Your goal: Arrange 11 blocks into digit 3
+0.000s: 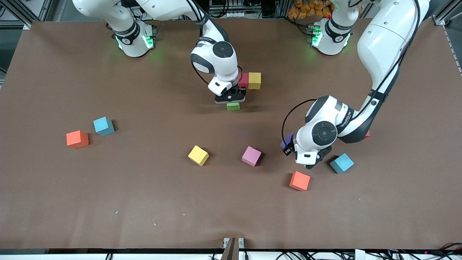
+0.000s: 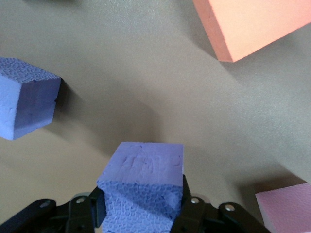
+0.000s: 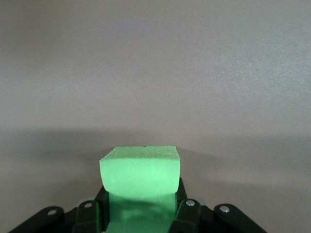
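Matte pitted foam purple block (image 2: pixel 142 180), matte brown table (image 1: pixel 144 187), glossy white plastic arms

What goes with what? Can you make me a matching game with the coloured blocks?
Things:
1. green block
2. purple block
3. red block
4. pink block

Places:
A. lying loose on the table, nothing holding it
B. held in the left pincer
C. on the table, touching a yellow block
D. held in the right pincer

Right pairs: 1-D, 2-B, 3-C, 4-A
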Controlling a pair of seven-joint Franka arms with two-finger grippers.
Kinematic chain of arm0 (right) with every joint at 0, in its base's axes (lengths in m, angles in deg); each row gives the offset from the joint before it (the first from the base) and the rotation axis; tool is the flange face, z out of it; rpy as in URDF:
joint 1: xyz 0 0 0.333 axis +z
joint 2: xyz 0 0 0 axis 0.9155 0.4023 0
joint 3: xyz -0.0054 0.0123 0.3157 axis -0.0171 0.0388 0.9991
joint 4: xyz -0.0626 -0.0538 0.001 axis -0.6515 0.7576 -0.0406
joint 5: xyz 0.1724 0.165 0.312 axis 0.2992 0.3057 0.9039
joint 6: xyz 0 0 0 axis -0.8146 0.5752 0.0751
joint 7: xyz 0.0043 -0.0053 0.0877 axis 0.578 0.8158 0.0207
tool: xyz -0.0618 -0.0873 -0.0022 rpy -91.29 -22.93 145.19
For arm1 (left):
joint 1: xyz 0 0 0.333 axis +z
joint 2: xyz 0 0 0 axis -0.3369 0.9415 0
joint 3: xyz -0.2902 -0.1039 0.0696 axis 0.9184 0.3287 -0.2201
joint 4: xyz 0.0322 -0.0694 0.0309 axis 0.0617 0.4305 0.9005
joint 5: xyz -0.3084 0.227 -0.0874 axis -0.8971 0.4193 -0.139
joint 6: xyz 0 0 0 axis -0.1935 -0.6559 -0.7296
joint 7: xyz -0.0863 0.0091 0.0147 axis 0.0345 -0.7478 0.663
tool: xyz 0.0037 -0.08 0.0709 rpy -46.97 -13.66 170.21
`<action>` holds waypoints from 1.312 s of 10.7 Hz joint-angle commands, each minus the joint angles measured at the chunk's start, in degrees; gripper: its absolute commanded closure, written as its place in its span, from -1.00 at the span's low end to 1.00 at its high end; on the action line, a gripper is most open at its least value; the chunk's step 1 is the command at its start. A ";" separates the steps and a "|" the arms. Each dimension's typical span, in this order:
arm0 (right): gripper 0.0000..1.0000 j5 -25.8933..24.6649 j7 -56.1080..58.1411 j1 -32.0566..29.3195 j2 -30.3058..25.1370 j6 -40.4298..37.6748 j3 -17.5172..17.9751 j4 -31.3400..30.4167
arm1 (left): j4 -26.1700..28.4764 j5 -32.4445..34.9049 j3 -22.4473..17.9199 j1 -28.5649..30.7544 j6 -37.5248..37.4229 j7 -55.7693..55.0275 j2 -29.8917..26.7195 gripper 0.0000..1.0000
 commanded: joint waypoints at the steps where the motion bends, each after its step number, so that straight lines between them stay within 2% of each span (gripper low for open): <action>1: 1.00 0.69 -0.19 -0.95 -2.18 -0.39 0.30 -2.28 | -0.68 0.44 0.13 -0.10 -1.09 0.77 0.17 1.00; 8: 1.00 0.69 -1.25 -1.04 -2.01 -0.39 0.30 -2.73 | -0.60 0.53 0.13 -0.18 -1.09 0.16 0.25 1.00; 9: 0.85 0.69 -1.25 -1.04 -2.01 -0.39 0.30 -2.73 | -0.60 0.45 0.13 -0.19 -1.09 0.07 0.25 1.00; 10: 0.03 0.69 -1.25 -1.30 -1.92 -0.39 0.30 -2.64 | -0.60 0.44 0.13 -0.19 -1.09 0.07 0.25 1.00; 11: -0.53 0.69 -1.25 -1.56 -1.92 -0.39 0.30 -2.64 | -0.60 0.44 0.13 -0.19 -1.09 0.07 0.34 1.00; 14: -1.00 0.69 -1.25 -2.09 -1.92 -0.39 0.22 -2.46 | -0.60 0.44 0.13 -0.27 -1.09 0.16 0.34 1.00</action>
